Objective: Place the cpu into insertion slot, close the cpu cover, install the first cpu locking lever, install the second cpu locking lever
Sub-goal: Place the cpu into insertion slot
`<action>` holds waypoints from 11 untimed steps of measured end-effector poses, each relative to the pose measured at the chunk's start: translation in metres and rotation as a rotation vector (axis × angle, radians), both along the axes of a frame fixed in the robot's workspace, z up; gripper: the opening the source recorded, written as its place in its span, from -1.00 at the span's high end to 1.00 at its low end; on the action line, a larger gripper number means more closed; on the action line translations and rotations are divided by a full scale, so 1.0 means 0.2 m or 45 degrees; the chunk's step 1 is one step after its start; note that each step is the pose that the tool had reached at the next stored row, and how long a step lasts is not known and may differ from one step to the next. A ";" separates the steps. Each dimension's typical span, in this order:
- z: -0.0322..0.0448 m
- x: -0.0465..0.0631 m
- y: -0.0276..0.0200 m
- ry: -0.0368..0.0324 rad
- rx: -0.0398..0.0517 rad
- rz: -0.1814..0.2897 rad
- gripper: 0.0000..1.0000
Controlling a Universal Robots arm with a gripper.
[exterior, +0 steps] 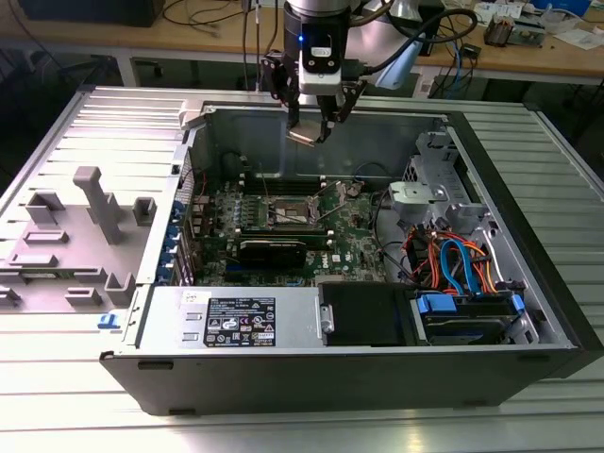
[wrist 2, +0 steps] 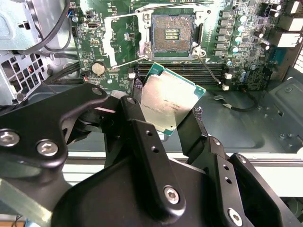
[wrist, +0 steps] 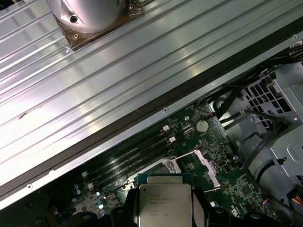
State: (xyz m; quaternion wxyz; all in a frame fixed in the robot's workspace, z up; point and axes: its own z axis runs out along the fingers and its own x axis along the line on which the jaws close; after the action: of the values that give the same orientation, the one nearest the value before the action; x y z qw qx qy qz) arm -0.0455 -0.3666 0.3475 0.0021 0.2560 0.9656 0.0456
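Note:
My gripper (exterior: 311, 132) hangs above the open computer case, shut on the cpu (wrist 2: 171, 101), a flat square chip with a silvery top and green edge, held tilted by two black fingers (wrist 2: 137, 118). In the first wrist view the cpu (wrist: 163, 203) sits between the same fingers. Below and apart from it lies the insertion slot (wrist 2: 173, 34), a square socket with a dark contact field on the green board, also seen in the exterior view as the insertion slot (exterior: 288, 209). The cpu cover (wrist 2: 120, 40) stands swung open beside the socket. A thin wire lever (wrist 2: 208, 61) stands free next to it.
Long black memory slots (wrist 2: 189, 71) run beside the socket. A power supply (exterior: 236, 321) and a drive bay with orange and blue cables (exterior: 462, 274) fill the case's near side. Grey fixtures (exterior: 94, 203) stand on the ribbed table at the exterior view's left.

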 end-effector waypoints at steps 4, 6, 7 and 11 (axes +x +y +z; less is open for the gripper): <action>0.000 0.00 0.000 -0.0001 0.000 -0.002 -0.08; 0.000 0.00 0.000 0.0000 0.000 -0.002 -0.08; 0.000 0.00 0.000 0.0000 0.000 -0.002 -0.08; 0.000 0.00 0.000 0.0000 0.000 -0.002 -0.08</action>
State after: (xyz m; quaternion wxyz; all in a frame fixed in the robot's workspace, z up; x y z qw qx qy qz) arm -0.0455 -0.3666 0.3475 0.0021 0.2568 0.9654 0.0456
